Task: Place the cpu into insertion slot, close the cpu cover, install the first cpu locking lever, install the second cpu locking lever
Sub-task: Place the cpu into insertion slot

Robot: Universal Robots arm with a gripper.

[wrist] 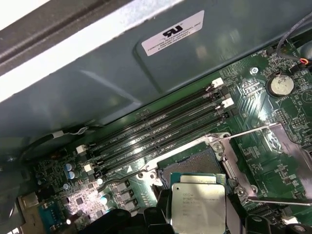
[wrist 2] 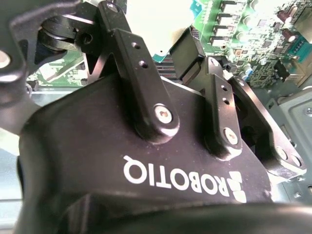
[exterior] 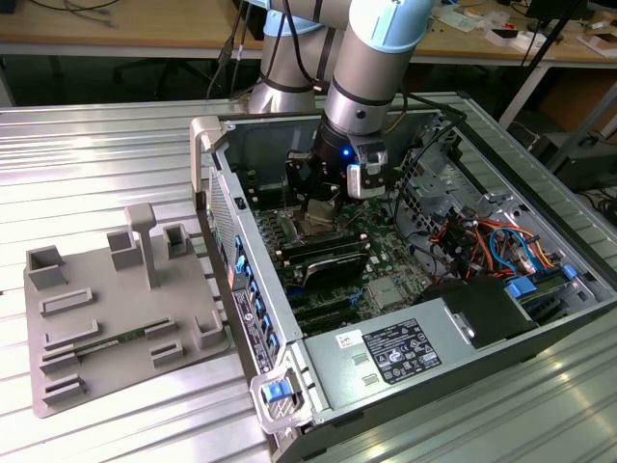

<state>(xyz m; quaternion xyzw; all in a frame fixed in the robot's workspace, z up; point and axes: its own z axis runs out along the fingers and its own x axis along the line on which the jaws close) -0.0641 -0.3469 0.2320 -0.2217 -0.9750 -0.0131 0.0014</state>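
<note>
One cpu [wrist: 198, 207] in end effector [exterior: 320, 203] (near insertion slot [wrist: 191, 164]).

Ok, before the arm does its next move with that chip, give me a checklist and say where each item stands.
1. The cpu held in the end effector: ok, it hangs above the board.
2. The cpu cover open: ok, tilted up to one side.
3. The insertion slot free of objects: ok on the pinned part that shows; the rest lies behind the chip.
4. Chip centred over the slot: not ok, it sits off to one side.
5. Chip's corner mark matched to the slot: cannot tell.
</note>
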